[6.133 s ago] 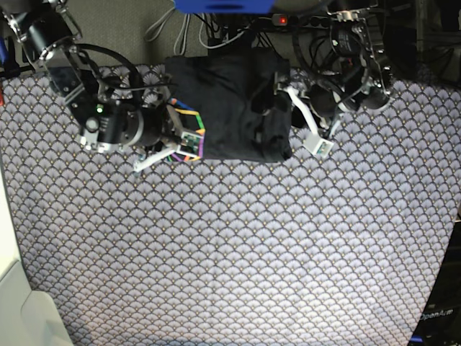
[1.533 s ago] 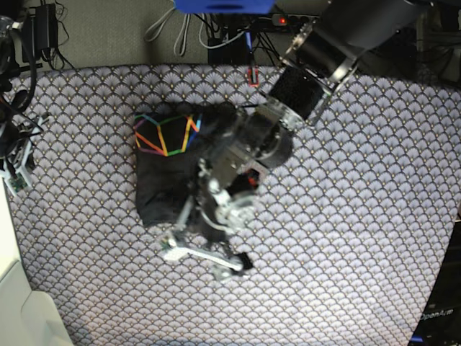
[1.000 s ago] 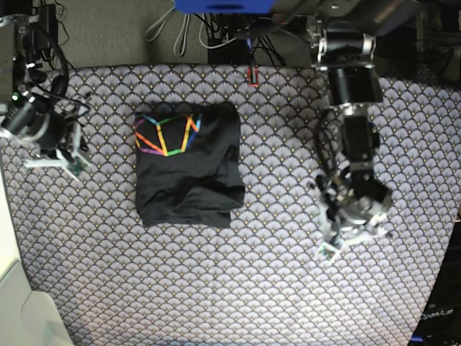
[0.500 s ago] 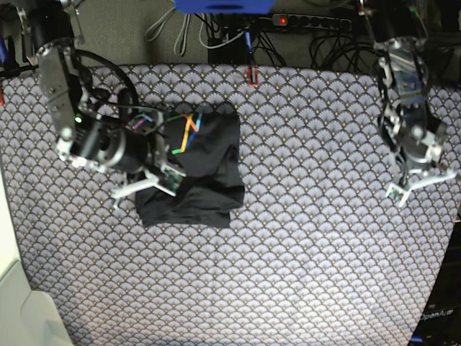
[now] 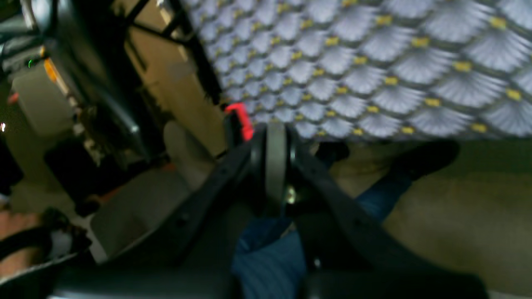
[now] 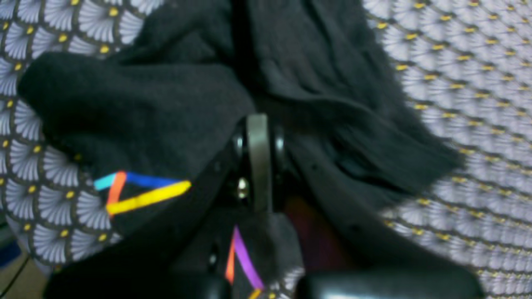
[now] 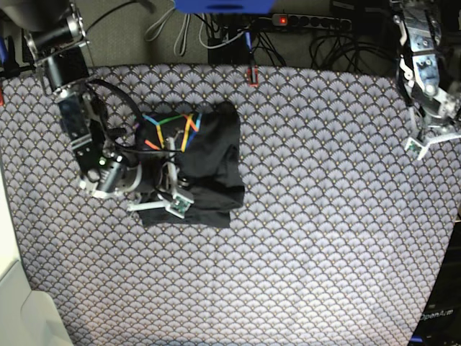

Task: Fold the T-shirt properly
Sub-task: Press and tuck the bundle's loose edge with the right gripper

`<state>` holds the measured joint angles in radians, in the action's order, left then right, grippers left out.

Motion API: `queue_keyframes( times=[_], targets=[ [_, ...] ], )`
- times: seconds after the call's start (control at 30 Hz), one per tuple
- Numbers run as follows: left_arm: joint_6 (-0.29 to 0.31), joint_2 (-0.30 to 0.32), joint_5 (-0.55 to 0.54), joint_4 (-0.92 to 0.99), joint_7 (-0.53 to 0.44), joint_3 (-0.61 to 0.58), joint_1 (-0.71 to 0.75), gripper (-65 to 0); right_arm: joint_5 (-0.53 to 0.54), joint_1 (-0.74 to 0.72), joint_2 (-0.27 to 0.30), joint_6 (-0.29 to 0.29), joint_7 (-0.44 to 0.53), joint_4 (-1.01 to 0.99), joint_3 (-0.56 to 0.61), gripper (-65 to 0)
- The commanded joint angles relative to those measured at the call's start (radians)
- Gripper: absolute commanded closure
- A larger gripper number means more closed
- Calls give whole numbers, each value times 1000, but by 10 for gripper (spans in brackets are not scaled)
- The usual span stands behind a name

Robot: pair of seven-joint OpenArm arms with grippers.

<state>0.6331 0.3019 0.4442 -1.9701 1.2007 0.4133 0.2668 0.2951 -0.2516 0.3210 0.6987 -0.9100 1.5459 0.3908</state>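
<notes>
- The left wrist view is blurred; the left gripper [image 5: 276,166] shows its fingers [image 5: 276,158] pressed together with nothing between them, over the desk's far edge.
- Past that edge, a red clip [image 5: 240,118], dark gear and a blue shape are too smeared to identify.
- In the base view the left gripper [image 7: 420,146] sits at the right side, well apart from the shirt, its arm cut off by the top of the picture.
- The right gripper [image 6: 258,137] has its fingers clenched; they hover over the shirt [image 6: 166,104], and whether a fold of fabric is pinched between them cannot be told.
- From the base view the right gripper [image 7: 171,200] hovers above the shirt's [image 7: 209,155] lower left part, hiding that corner.
- The shirt lies on the left half of the cloth [image 7: 324,238] covering the desk, toward the far side.
- It is a dark charcoal bundle, roughly square, with loose layers rumpled at the near edge.
- A rainbow line print [image 7: 173,130] shows at its far left corner; in the right wrist view the lines [image 6: 141,195] appear in yellow, orange, blue and purple, partly covered by the gripper.
- One lobe of fabric [image 6: 399,141] sticks out unevenly onto the cloth [image 6: 478,83].
</notes>
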Motion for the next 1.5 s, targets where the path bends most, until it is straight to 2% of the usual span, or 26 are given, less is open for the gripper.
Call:
queue_keyframes(
  times=[0.0,0.33,0.63,0.73,0.83,0.97,1.03,1.2,1.37,1.47],
  targets=[
    [-2,12,14,-21,-3,19,-5,-4,16,-21,5,-1,30,-3,3,0],
    [-2,12,12,-21,-3,37,-13,-4,16,-68,-23,-1,110,-155,96,0],
    [-2,10,12,-21,-3,40,29,-4,16,-205,-27,-1,179,-310,101,0],
    [-2,10,12,-21,-3,42,33,-4,16,-251,-47,-1,190,-356,101,0],
    [-2,9,12,-22,-3,42,33,-4,16,-283,-69,-1,254,-408,102,0],
    [-2,3,17,-22,-3,42,33,-4,16,-323,-76,-1,256,-459,102,0],
    [-2,3,15,-22,-3,42,33,-4,16,-321,-72,-1,256,-456,102,0],
    [-2,3,11,-22,-5,42,22,-4,16,-297,-7,-1,214,-422,101,0],
    [0,6,11,-15,-32,40,-16,-4,16,-153,79,-1,151,-160,99,0],
    [0,12,11,-15,-32,35,-33,-4,16,-64,100,-1,96,18,95,0]
  ],
)
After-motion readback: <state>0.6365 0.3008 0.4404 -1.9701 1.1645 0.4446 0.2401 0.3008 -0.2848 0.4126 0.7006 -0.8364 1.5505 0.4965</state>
